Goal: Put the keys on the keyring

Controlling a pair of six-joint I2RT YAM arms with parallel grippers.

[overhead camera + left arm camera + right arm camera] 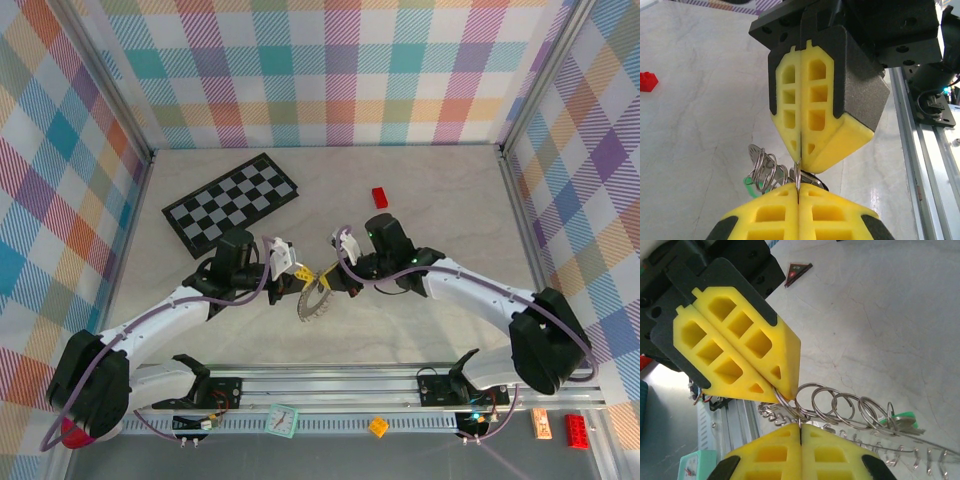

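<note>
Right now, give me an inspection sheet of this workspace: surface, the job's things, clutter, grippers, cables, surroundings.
Surface: pale marbled tabletop, no spill seen.
Job's things: keyring held tilted between the grippers; green key at the end of a chain of small wire rings.
Clutter: checkerboard, red block.
Grippers: left gripper and right gripper, both shut on the keyring.
Cables: purple cables run along both arms.
Surroundings: plaid walls; rail at the near edge with small items by it.

L tool (pixel 798 194) & R tool (pixel 799 159) tips pinch keyring (pixel 797 176), green key (pixel 750 186) beside.
</note>
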